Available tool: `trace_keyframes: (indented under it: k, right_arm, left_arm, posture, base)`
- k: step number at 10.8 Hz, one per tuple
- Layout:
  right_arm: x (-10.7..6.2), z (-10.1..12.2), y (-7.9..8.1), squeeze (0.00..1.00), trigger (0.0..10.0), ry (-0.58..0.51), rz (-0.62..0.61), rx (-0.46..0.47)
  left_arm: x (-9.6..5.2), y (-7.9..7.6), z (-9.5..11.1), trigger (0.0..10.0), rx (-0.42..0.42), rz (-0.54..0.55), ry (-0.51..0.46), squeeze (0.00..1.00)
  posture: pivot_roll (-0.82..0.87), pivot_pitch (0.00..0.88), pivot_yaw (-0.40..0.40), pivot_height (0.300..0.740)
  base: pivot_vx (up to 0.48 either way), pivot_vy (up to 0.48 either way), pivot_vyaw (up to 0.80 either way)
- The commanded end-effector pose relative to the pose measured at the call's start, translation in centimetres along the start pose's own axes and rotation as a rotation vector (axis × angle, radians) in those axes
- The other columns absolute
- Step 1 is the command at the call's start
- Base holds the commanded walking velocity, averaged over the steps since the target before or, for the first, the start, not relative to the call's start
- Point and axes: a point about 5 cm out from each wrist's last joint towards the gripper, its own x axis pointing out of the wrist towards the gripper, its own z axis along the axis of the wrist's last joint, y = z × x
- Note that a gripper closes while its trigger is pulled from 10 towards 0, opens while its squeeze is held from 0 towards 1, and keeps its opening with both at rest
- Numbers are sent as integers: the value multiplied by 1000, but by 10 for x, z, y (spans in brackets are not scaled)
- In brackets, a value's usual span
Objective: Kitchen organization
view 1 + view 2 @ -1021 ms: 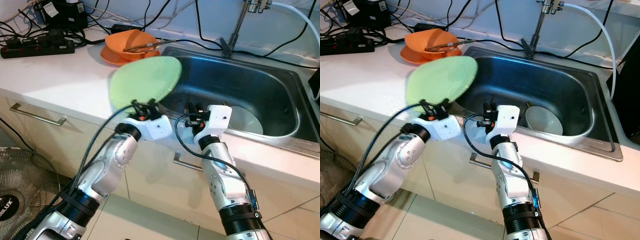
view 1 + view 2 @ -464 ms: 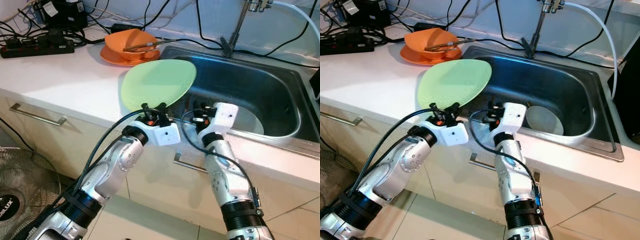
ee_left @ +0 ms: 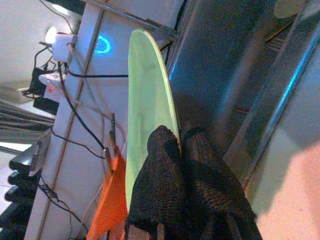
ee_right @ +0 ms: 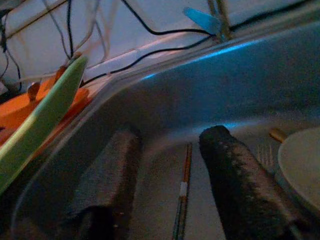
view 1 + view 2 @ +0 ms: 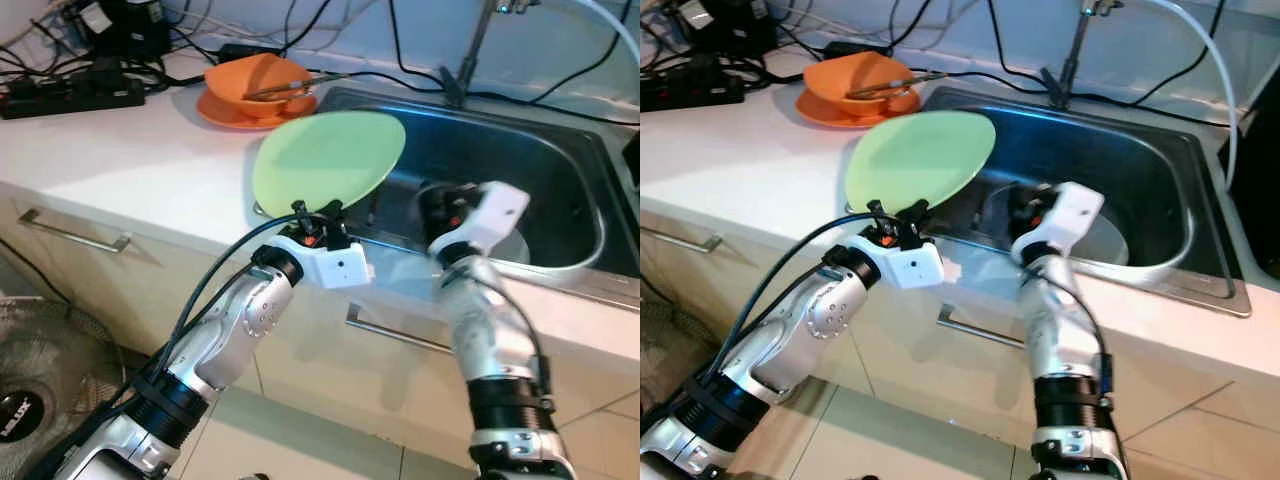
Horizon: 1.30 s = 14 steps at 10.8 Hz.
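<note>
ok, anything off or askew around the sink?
Nothing spilled or broken. The green plate, pinched at its rim by the left pincer, hangs tilted over the sink's near edge. A chopstick lies loose in the basin.

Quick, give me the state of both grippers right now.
Left gripper: shut on the rim of the green plate, held over the sink's left edge.
Right gripper: open, empty, reaching into the sink above a chopstick.

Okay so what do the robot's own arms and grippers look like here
Both arms are silver metal with black ribbed bands and black cables looped alongside. Each ends in a white boxy wrist block with small red and orange fittings. The left gripper and right gripper have long black, rough-textured fingers.
</note>
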Motion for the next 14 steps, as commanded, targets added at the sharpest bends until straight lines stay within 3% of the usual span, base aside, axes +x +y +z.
trace_keyframes:
  k: [1, 7, 9, 14]
  right_arm:
    - [3, 11, 5, 1000, 10000, -9, 15, 61]
    - [3, 20, 21, 1000, 10000, 66, 149, 189]
    - [2, 19, 25, 0, 10000, 86, 175, 212]
    - [-1, 8, 33, 0, 10000, 144, 191, 222]
  left_arm:
    - [4, 8, 8, 10000, 23, 24, -46, 0]
    - [5, 5, 11, 10000, 18, 9, -62, 0]
    - [5, 4, 11, 10000, 18, 7, -63, 0]
    - [6, 1, 18, 10000, 13, -10, -107, 0]
  posture:
    - [104, 87, -8, 740]
    - [102, 85, -7, 740]
    - [103, 83, -8, 740]
    - [107, 67, -6, 740]
  base:
    - [0, 0, 0]
    - [0, 0, 0]
    - [0, 0, 0]
    - [0, 0, 0]
